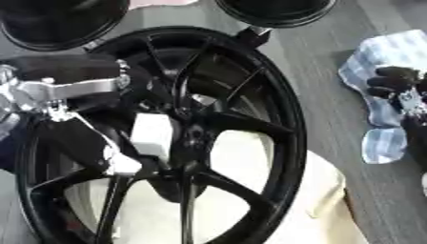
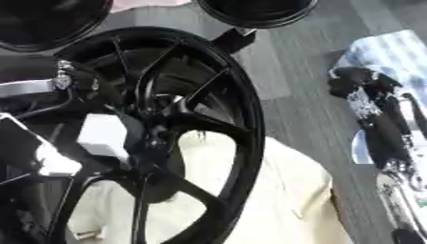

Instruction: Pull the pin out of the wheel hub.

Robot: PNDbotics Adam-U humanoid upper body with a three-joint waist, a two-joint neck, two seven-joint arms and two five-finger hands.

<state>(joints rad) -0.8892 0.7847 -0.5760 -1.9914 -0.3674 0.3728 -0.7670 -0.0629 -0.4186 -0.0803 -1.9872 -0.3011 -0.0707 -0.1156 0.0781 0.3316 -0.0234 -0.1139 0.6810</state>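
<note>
Cream cloth [image 1: 321, 190]: it lies nearest, under the lower part of the wheel, and covers the near side of the grey floor [image 1: 333, 66].
Wheel [image 1: 283, 119]: black, with thin spokes; it lies tilted on the cloth and fills the left and middle of both views.
Hub [image 1: 193, 136]: the dark centre where the spokes meet, just beside the white block.
Pin: I believe it is the white block [image 1: 153, 135] at the hub, but I cannot tell how deep it sits.
Left hand [image 1: 125, 164]: it comes from the left over the spokes; its pale fingertip is touching or very near the lower edge of the white block. Whether the fingers close on it, I cannot tell.
Right hand [image 2: 354, 86]: near the right edge, well apart from the wheel, dark fingers extended, resting over a blue checked cloth [image 1: 392, 50]; it seems to hold nothing.
Risk: if the pull is not along the pin's axis, the pin may jam, or the fingers may slip off. The wheel is held by nothing, so it may shift on the soft cloth.
Far edge: two round black objects [image 1: 275, 9].
</note>
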